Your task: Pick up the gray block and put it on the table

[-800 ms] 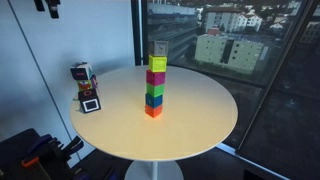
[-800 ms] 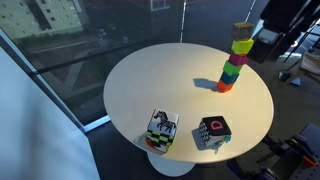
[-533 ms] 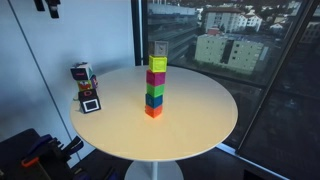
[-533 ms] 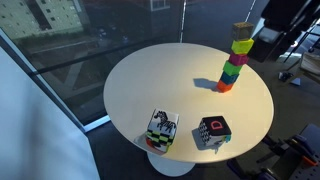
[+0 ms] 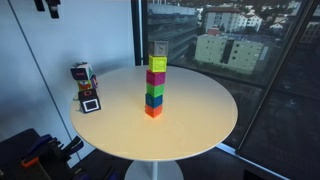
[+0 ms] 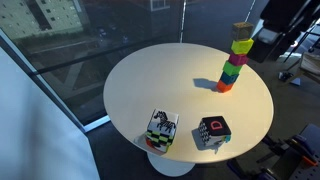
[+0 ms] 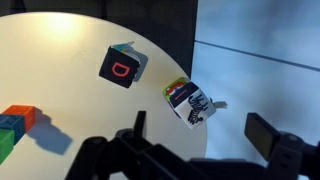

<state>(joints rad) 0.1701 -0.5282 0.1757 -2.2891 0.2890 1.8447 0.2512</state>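
A tall glass window wall (image 5: 240, 70) looks down on pale city buildings (image 5: 225, 48) in dim daylight. Beside it stands a plain white wall (image 5: 25, 90). The round cream-white tabletop (image 5: 200, 115) sits on a white pedestal (image 5: 155, 170) above dark floor (image 6: 118, 150).

The gripper (image 7: 203, 140) enters the wrist view from the bottom edge, dark and partly blurred. Its two fingers (image 7: 265, 135) stand wide apart, and the jaws are spread with clear space between them. One finger shows as a narrow upright tip, the other as a broader block. In an exterior view, only the gripper's lower end (image 5: 47, 6) shows, hanging at the top edge.
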